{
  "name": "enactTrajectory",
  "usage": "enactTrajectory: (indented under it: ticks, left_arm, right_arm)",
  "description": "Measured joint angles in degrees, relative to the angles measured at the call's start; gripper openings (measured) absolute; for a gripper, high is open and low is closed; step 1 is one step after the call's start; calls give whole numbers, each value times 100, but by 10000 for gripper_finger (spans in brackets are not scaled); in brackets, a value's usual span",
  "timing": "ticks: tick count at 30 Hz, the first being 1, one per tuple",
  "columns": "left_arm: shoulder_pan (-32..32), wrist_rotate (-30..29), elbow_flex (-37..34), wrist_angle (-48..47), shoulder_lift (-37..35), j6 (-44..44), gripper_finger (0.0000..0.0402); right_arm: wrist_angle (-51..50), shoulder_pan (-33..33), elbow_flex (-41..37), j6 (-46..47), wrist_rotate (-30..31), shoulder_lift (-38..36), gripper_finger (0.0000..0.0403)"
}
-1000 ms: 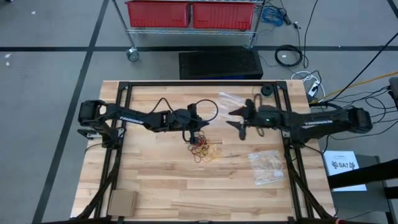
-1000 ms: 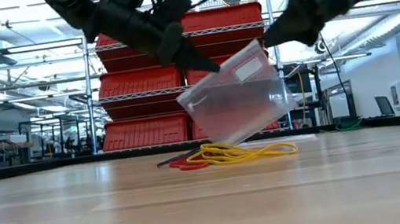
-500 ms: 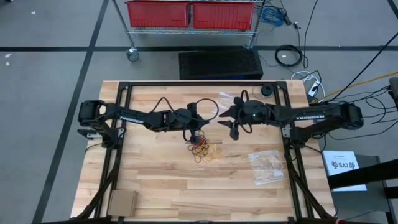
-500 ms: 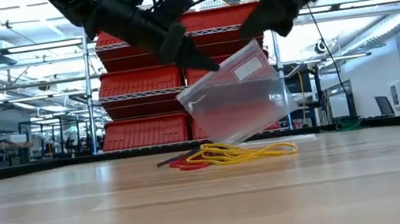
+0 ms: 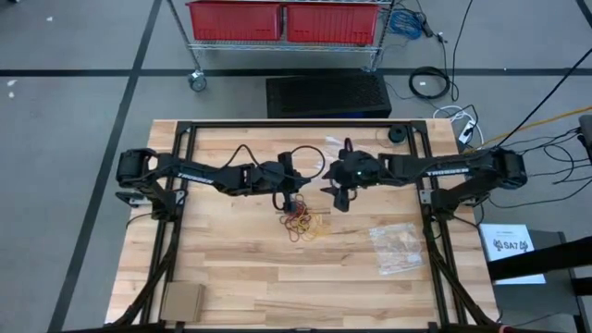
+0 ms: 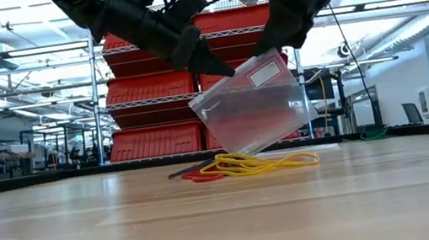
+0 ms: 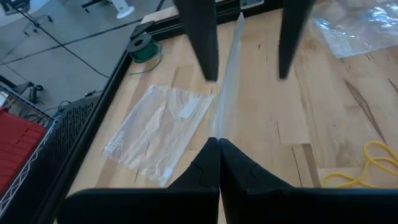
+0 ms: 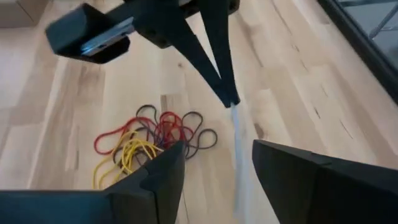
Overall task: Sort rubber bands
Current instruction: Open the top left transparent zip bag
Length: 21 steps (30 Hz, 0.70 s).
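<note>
High view: left gripper (image 5: 292, 196) over table centre, just above the rubber bands (image 5: 307, 223), a mixed red, yellow and dark heap on the wooden table (image 5: 231, 268). Right gripper (image 5: 334, 190) close beside it, fingers spread. A filled clear bag (image 5: 398, 246) lies well apart toward the right arm's side; a cardboard piece (image 5: 181, 301) sits at a near corner.

Low view: left gripper (image 6: 210, 63) clenched on the top edge of a clear zip bag (image 6: 255, 105), which hangs tilted above the bands (image 6: 242, 164). Right gripper (image 6: 282, 29) at the bag's upper corner, fingers apart.

Left wrist view: fingers (image 7: 211, 165) pinched on the bag's edge (image 7: 227, 87); another empty bag (image 7: 158, 134) flat on the table.

Right wrist view: spread fingers (image 8: 283, 180) straddle the bag edge (image 8: 238, 149); bands (image 8: 152, 140) beside.
</note>
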Motion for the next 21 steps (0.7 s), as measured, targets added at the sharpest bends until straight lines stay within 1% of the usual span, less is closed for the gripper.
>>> enactTrajectory:
  ticks: [2,4,9,10,16,21]
  left_arm:
    - [0,2,0,-4,0,0,0]
    - [0,0,0,-4,0,0,0]
    - [0,0,-2,-3,0,2,0]
    - [0,1,-1,-2,0,1,0]
    - [0,-41,-4,-7,-67,2,4]
    - [-2,-269,-4,-20,-498,142,37]
  right_arm:
    - [-4,-6,95,-4,198,128,157]
    - [-6,-23,148,-103,332,227,129]
    - [-104,-87,155,-190,362,346,24]
    - [-138,-92,157,-192,360,358,13]
    - [-167,-92,155,-140,364,316,1]
    - [-145,-92,155,-125,400,110,1]
